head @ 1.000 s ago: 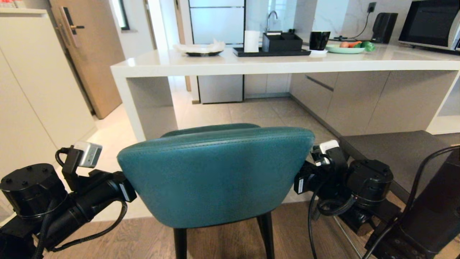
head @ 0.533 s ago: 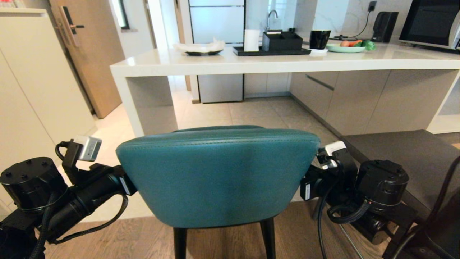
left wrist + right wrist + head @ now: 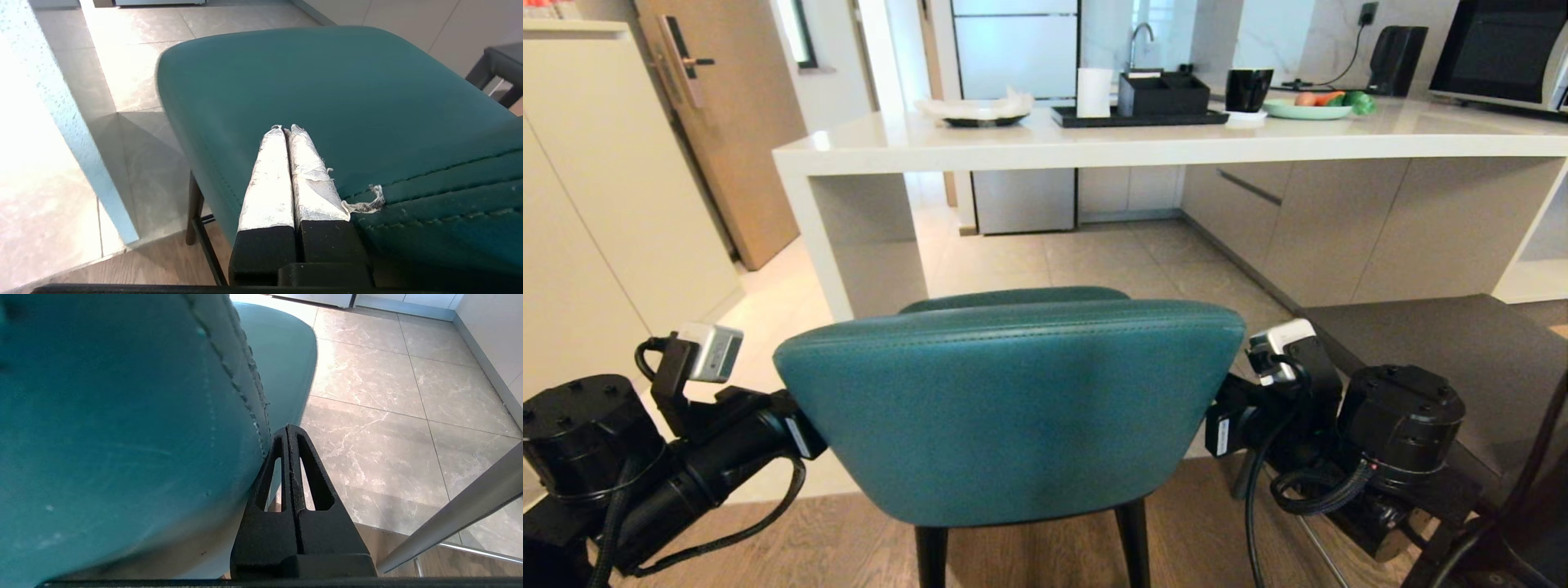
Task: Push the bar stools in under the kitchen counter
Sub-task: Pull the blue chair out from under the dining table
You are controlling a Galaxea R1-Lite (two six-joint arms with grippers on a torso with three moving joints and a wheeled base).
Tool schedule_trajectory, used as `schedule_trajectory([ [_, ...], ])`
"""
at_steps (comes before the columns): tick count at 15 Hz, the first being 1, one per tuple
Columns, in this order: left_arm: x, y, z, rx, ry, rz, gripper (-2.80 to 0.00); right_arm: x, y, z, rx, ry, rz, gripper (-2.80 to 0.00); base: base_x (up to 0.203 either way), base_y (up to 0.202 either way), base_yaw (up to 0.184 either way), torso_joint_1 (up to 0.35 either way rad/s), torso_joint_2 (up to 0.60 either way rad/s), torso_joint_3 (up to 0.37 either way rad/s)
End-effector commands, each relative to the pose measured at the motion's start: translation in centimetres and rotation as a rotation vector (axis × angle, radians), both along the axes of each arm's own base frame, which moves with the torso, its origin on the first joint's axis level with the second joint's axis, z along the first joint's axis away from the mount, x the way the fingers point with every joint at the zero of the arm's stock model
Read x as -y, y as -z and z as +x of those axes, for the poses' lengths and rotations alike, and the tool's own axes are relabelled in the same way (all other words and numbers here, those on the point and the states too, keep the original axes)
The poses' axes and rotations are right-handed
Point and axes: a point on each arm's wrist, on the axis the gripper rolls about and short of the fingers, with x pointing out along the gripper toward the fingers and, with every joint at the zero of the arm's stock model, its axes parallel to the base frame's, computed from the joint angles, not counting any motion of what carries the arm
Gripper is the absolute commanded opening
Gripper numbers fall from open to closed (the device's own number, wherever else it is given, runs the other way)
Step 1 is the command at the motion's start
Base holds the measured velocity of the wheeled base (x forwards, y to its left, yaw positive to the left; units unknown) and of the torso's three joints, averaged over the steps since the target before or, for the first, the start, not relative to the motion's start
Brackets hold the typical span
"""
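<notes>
Standing in the middle of the head view, the teal stool (image 3: 1013, 408) is facing the kitchen counter (image 3: 1176, 143) with its curved back towards the camera, and it is sitting well short of the counter, with tiled floor (image 3: 1094, 253) showing between the two. Its thin black legs (image 3: 1131, 543) are resting on the wooden floor (image 3: 792, 547). The left gripper (image 3: 286, 130) is lying against the left edge of the stool's back, its taped fingers (image 3: 267, 179) pressed together with nothing between them, reaching over the seat. The right gripper (image 3: 288, 430) is sitting beside the right edge of the back, just at the stitched seam, its black fingers (image 3: 310, 498) likewise closed on nothing. The dark grey stool (image 3: 1437, 351) is standing to the right, near the right arm, also out from under the counter. On the counter top are lying a black tray (image 3: 1139, 118), a black cup (image 3: 1248, 88) and a green plate (image 3: 1307, 111).
</notes>
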Motion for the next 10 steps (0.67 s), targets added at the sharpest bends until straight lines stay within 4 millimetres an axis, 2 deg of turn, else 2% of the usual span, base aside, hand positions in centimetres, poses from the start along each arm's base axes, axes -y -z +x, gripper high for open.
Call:
schedule_trajectory([
  [1, -0.26, 0.02, -0.96, -0.008, 0.003, 0.001, -2.80, -1.52, 0.41, -0.66, -0.004, -0.057, -0.003, -2.80, 0.000, 0.000, 0.000, 0.000, 0.00, 0.000],
  [6, -0.13, 0.12, -0.93, -0.011, 0.010, 0.003, -2.80, -1.45, 0.48, -0.61, -0.006, -0.053, -0.005, -2.80, -0.019, 0.000, 0.000, 0.002, 0.00, 0.000],
  [10, -0.21, 0.02, -0.97, -0.006, 0.007, 0.005, -2.80, -1.49, 0.47, -0.56, -0.004, -0.053, -0.004, -2.80, -0.190, 0.000, -0.002, -0.003, 0.00, 0.005],
])
